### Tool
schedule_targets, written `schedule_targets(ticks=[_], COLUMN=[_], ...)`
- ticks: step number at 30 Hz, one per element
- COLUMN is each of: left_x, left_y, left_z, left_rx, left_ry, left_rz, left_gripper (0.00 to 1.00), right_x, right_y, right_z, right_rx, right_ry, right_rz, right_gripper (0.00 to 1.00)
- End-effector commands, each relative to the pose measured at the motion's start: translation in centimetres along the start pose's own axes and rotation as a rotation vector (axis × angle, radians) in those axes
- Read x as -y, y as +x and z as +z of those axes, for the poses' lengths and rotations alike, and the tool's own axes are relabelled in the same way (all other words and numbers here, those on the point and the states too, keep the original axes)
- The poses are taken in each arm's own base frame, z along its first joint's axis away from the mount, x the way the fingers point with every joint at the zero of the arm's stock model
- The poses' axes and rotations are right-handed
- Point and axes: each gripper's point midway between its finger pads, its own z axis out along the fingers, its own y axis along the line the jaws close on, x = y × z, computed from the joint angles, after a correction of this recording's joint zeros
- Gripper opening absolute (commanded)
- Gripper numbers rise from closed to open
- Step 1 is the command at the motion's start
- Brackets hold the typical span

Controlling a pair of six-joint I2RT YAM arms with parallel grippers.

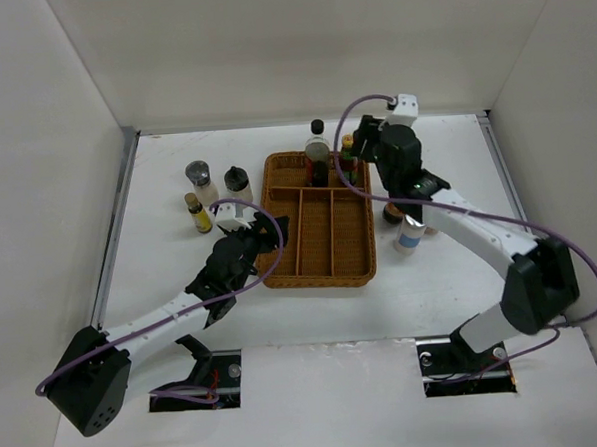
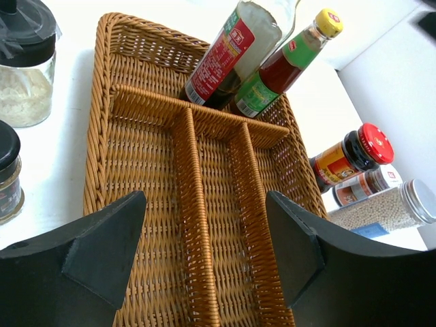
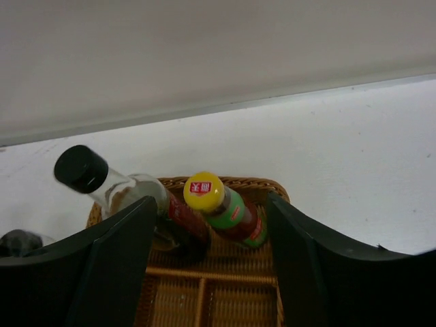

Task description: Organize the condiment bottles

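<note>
The tall clear bottle (image 1: pixel 317 144) with a black cap and a yellow-capped sauce bottle (image 1: pixel 348 153) stand in the far compartment of the wicker basket (image 1: pixel 322 281). My right gripper (image 3: pixel 211 204) hangs open above and just right of the yellow-capped bottle (image 3: pixel 221 208), beside the tall bottle (image 3: pixel 129 194), gripping neither. My left gripper (image 2: pixel 204 218) is open and empty over the basket's near long compartments (image 2: pixel 95 136). Three small bottles (image 1: pixel 217 193) stand left of the basket. A red-capped jar (image 2: pixel 347 153) and a silver-capped shaker (image 2: pixel 385 208) stand on its right.
The basket's three long compartments hold nothing. White walls enclose the table on the left, back and right. The right arm's forearm (image 1: pixel 469 225) passes over the bottles right of the basket. A cable (image 1: pixel 268 220) loops above the left wrist.
</note>
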Motion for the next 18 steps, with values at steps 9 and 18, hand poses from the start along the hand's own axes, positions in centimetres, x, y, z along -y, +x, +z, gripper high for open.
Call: schedule_targets(ticks=[9,18], left_x=[1.0,0.9], left_y=[-0.8,-1.1], left_z=[0.0,-0.2], left_rx=[0.031,0.043], left_ry=[0.04,0.038], left_rz=[-0.034,-0.03], left_gripper=[0.7,0.7], right_x=[10.3,11.0], right_y=[3.5,8.4], right_z=[-7.0,-5.3], right_rx=[-0.165,-0.348], right_ry=[0.192,0.212], right_rz=[-0.009,-0.128], right_gripper=[0.7,0.99])
